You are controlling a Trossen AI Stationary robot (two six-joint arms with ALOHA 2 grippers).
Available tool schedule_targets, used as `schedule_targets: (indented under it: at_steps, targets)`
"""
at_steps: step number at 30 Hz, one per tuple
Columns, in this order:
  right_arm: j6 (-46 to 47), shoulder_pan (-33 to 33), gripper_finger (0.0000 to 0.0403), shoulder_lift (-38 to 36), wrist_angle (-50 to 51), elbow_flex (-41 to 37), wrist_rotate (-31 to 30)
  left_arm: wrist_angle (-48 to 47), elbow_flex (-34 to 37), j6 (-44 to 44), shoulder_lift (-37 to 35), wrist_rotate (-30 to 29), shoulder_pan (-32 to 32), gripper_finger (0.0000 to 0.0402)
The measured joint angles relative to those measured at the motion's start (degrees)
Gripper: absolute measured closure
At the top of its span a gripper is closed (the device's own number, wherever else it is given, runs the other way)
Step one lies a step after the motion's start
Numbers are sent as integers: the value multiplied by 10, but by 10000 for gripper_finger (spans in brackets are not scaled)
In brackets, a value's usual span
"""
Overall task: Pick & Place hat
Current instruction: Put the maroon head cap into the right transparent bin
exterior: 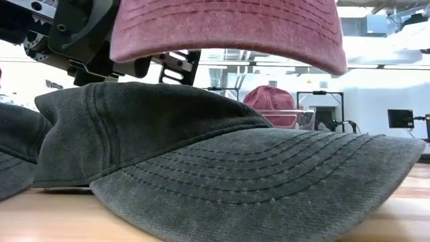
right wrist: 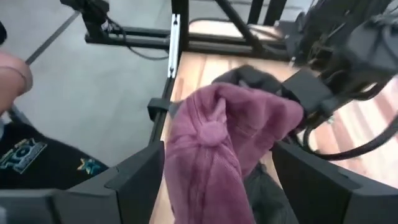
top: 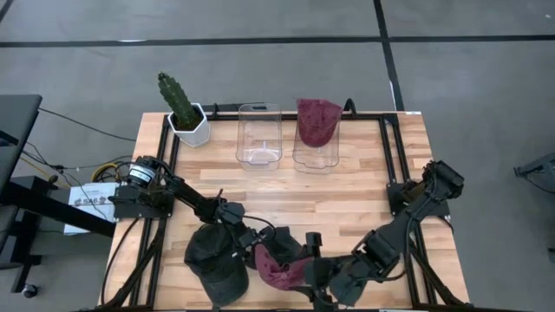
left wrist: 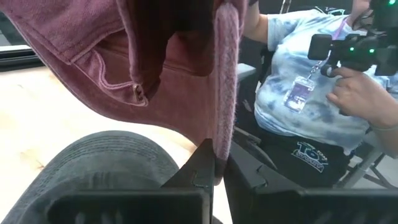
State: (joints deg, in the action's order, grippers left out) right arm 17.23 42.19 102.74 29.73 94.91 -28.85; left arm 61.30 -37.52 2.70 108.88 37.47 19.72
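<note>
A maroon hat [top: 282, 267] hangs near the table's front edge, just over a dark grey hat [top: 215, 260] that lies on the wood. My left gripper [top: 251, 241] reaches in from the left and is shut on the maroon hat [left wrist: 124, 56]. My right gripper [right wrist: 227, 186] comes from the right and is open, one finger on either side of the maroon hat's crown [right wrist: 214, 134]. In the low view the maroon brim [exterior: 228, 30] floats above the grey hat [exterior: 201, 154]. My left gripper pinches an edge of the maroon hat [left wrist: 219, 140] between its two fingers, coming nearly level from the table's left. The hat hangs from that edge, lifted off the table above the grey hat. My right gripper: whether its open fingers touch the crown, I cannot tell.
At the back stand an empty clear container [top: 258, 134], a second one [top: 316, 156] holding another maroon hat [top: 317, 121], and a potted cactus [top: 185, 111]. A person [left wrist: 305, 93] sits beyond the near edge.
</note>
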Motion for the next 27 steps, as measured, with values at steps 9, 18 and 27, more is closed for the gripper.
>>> schedule_targets:
  at_steps: [9,18,27]
  targets:
    - [8,-26,112,23,-12,0,60,0,0,0,0,0,0,386]
    - [4,-27,219,36,-15,0,79,0,0,0,0,-10,0,384]
    - [-10,-53,397,31,25,22,65,-2,0,-17,-5,-32,0,375]
